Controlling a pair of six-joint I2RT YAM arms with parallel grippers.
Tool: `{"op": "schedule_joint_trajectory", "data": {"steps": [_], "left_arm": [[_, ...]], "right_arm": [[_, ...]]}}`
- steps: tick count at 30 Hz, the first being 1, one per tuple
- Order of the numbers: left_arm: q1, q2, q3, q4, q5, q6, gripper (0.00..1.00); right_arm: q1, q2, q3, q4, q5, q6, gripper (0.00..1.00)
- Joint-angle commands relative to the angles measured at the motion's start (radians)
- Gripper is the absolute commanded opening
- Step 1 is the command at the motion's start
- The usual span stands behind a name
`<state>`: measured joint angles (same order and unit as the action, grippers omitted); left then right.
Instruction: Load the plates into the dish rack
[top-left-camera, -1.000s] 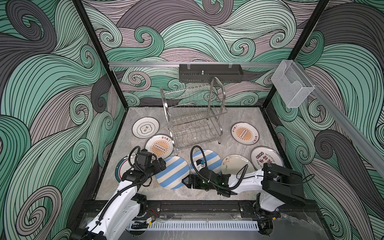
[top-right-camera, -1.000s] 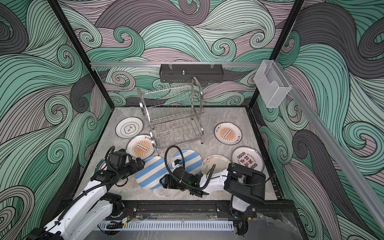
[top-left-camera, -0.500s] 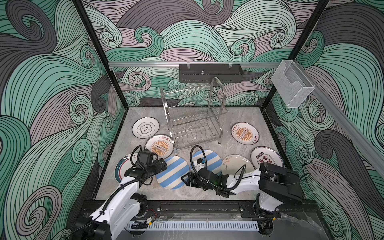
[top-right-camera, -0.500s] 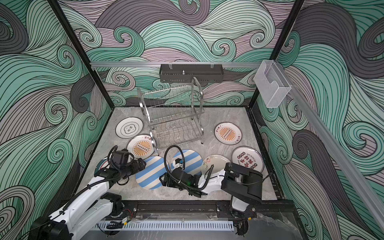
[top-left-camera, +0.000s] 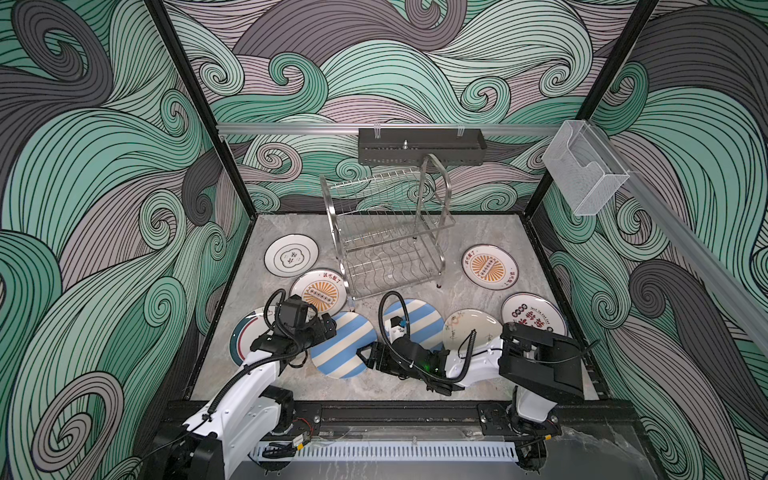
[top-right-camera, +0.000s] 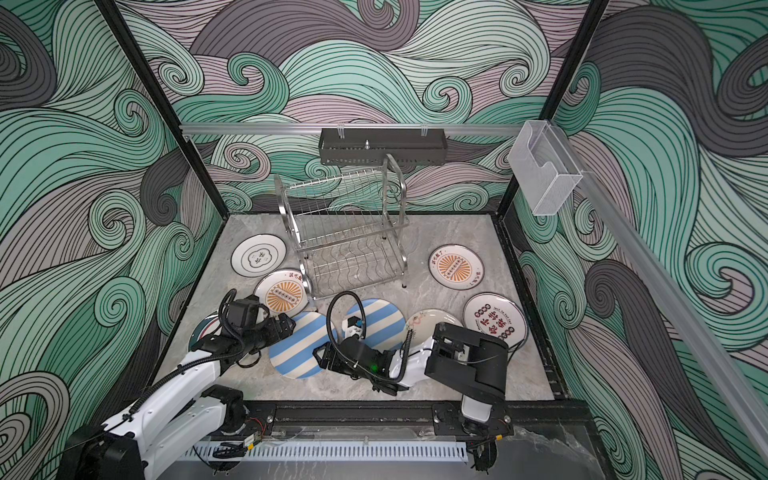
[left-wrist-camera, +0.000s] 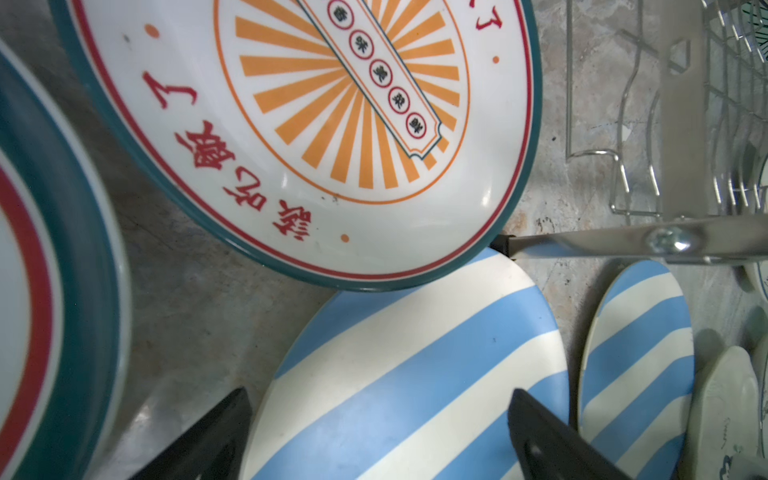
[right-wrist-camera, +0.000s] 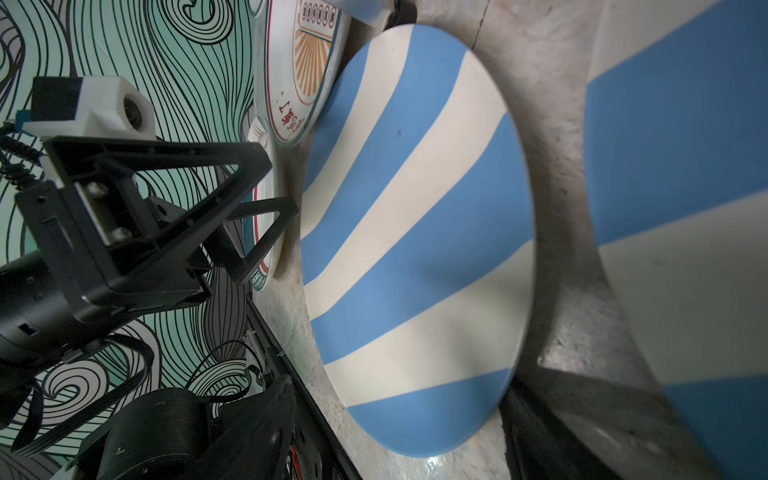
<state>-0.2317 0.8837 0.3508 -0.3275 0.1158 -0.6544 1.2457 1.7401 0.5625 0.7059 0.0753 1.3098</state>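
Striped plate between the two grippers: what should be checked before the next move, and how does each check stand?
1. Right gripper open at the striped plate's rim: ok.
2. Left gripper open at the opposite rim: ok.
3. Plate free of neighbours: not ok, the sunburst plate overlaps its edge.
4. Dish rack slots unoccupied: ok.
5. Rim seated between the right jaws: cannot tell.

White arm links (top-left-camera: 245, 390), black joints (top-left-camera: 540, 365), looped cables (top-left-camera: 381, 318)
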Motion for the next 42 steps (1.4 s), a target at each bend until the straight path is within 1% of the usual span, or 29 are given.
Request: {"op": "schedule_joint_trajectory", "data": {"steps": [1, 4, 15, 16, 19, 20, 24, 26, 30, 33, 37, 42], "left_arm": [[-0.003, -0.009, -0.006, 0.019, 0.009, 0.004, 0.98], [-0.004, 0.012, 0.000, 0.016, 0.013, 0.007, 0.99], [-0.015, 0.077, 0.020, 0.027, 0.027, 0.015, 0.99], [-0.015, 0.079, 0.019, 0.028, 0.027, 0.012, 0.99], [-0.018, 0.077, 0.013, 0.034, 0.036, 0.004, 0.99], [-0.019, 0.077, 0.011, 0.037, 0.041, 0.002, 0.99], [-0.027, 0.069, 0.005, 0.032, 0.063, 0.001, 0.99], [-0.029, 0.059, -0.001, 0.024, 0.071, 0.004, 0.99], [-0.028, 0.026, -0.005, 0.003, 0.072, 0.003, 0.99], [-0.029, 0.001, -0.005, -0.015, 0.063, -0.002, 0.99], [-0.029, -0.021, -0.005, -0.032, 0.061, -0.011, 0.99], [-0.029, -0.044, -0.007, -0.050, 0.074, -0.025, 0.98]], "right_arm": [[0.004, 0.043, -0.045, -0.045, 0.026, 0.035, 0.75], [0.004, 0.061, -0.053, -0.007, 0.025, 0.042, 0.72], [0.004, 0.074, -0.049, 0.007, 0.018, 0.033, 0.69], [0.005, 0.076, -0.046, 0.009, 0.013, 0.032, 0.66], [0.008, 0.098, -0.030, 0.024, -0.009, 0.035, 0.63], [0.008, 0.106, -0.030, 0.043, -0.011, 0.041, 0.61], [0.014, 0.135, -0.029, 0.080, -0.004, 0.054, 0.54], [0.015, 0.145, -0.033, 0.104, -0.006, 0.060, 0.48], [0.017, 0.136, -0.044, 0.129, 0.004, 0.069, 0.43], [0.018, 0.108, -0.052, 0.114, 0.015, 0.062, 0.38], [0.020, 0.051, -0.056, 0.049, 0.036, 0.037, 0.35], [0.024, -0.025, -0.050, -0.045, 0.077, -0.028, 0.23]]}}
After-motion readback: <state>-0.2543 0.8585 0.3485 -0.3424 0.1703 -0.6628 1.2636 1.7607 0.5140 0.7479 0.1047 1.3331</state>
